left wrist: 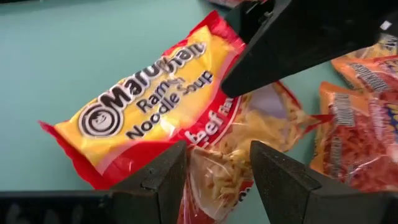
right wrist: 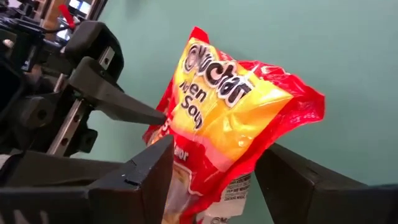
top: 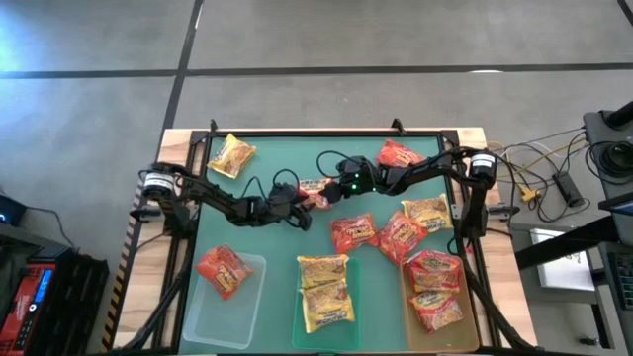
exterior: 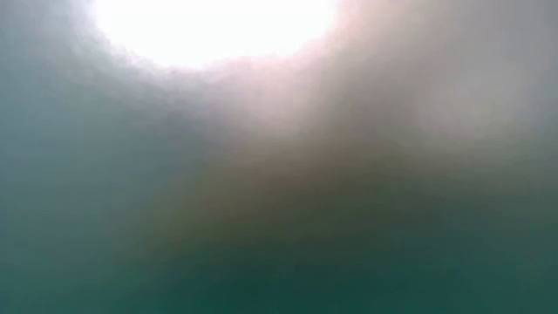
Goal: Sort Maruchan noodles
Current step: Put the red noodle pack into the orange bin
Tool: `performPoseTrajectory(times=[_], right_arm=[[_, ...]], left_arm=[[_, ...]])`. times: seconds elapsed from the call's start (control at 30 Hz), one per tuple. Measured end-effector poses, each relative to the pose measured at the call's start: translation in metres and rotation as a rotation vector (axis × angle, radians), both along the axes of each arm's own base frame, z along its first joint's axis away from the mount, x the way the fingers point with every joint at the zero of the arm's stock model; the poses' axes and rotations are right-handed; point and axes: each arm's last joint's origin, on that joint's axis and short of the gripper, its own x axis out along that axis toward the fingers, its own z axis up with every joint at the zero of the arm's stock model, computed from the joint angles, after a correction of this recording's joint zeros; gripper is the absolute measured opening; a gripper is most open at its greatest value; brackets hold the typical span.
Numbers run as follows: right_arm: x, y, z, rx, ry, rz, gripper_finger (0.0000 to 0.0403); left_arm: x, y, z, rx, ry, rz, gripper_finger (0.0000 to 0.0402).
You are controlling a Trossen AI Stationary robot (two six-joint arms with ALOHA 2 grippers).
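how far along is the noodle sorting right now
Roughly halfway. Done: one red-orange packet lies in the left tray, two yellow ones in the middle tray, two red ones in the right tray. In hand: a beef packet sits between the left gripper and right gripper mid-table, both sets of fingers around it. Left: about five loose packets, including a yellow one at the far corner.

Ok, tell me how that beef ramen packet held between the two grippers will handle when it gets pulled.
The beef ramen packet looks crinkly and glossy, so it will probably slip or deform. Its noodle block seems stiff but brittle. With the left gripper and right gripper both on it, a tug might tear the film.
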Motion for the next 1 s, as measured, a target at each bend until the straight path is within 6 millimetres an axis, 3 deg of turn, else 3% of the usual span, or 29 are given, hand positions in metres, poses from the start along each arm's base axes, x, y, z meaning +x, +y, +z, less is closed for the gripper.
performPoseTrajectory(times=[0.33, 0.47, 0.83, 1.0], right_arm=[[-0.004, 0.001, -0.006, -0.028, 0.083, -0.051, 0.0183], [-0.005, 0.001, -0.007, -0.037, 0.094, -0.039, 0.0183], [-0.003, 0.002, -0.006, -0.053, 0.081, 0.019, 0.0176], [-0.003, 0.002, -0.004, -0.069, 0.068, 0.025, 0.0137]], left_arm=[[0.033, 0.001, -0.024, 0.022, -0.039, 0.022, 0.0162], [0.036, 0.001, -0.024, 0.020, -0.039, 0.015, 0.0162], [-0.003, -0.002, -0.011, 0.004, -0.018, -0.017, 0.0162], [-0.024, -0.001, 0.000, 0.022, -0.042, 0.024, 0.0162]])
